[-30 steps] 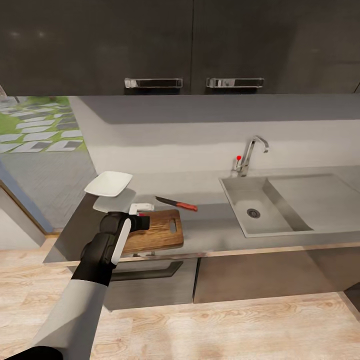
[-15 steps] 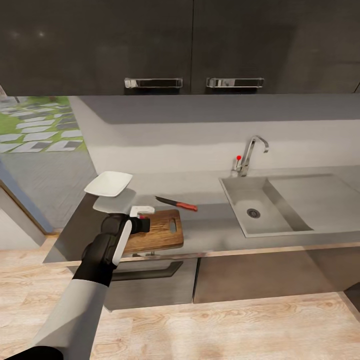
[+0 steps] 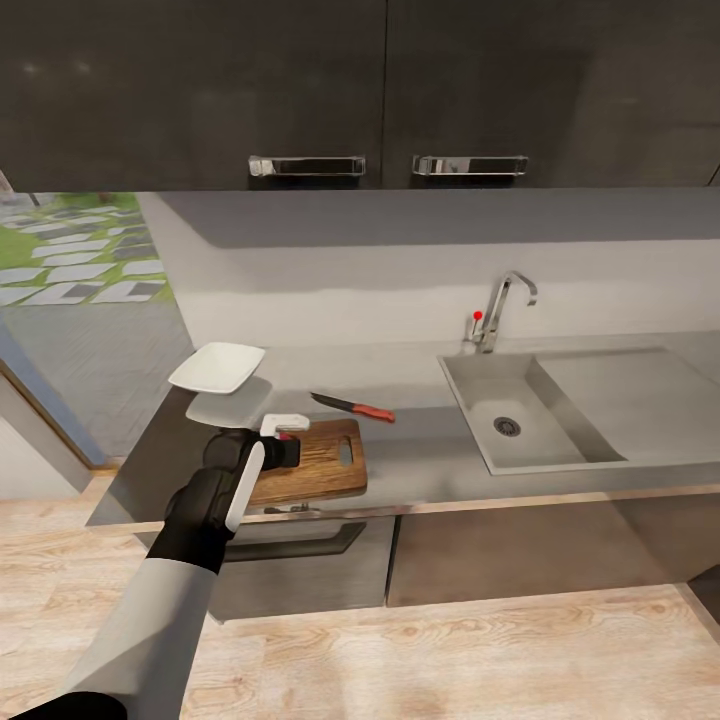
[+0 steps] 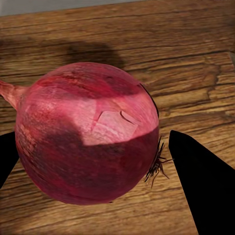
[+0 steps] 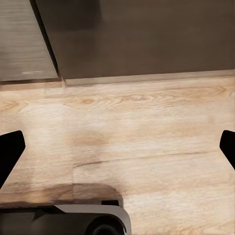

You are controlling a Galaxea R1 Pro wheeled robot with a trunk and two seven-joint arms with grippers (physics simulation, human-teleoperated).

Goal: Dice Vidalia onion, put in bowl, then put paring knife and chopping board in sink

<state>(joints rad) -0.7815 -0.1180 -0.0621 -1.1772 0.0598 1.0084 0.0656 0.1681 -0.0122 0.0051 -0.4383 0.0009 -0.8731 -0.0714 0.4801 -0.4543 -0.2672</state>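
So the sink [image 3: 520,420], right of centre, holds no onion; the onion [image 4: 88,132] sits between the left gripper [image 4: 98,161]'s parted fingers over the board [image 3: 310,460], lower left. Dicing, the bowl [image 3: 217,367] and the knife [image 3: 352,405] remain. Whether the fingers touch it is unclear; the right gripper [image 5: 117,147] hangs open.

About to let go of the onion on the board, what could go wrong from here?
1. The round onion may roll once the left hand lets go; the board is flat.
2. The knife lies on the counter behind the board, so withdrawing could knock it.
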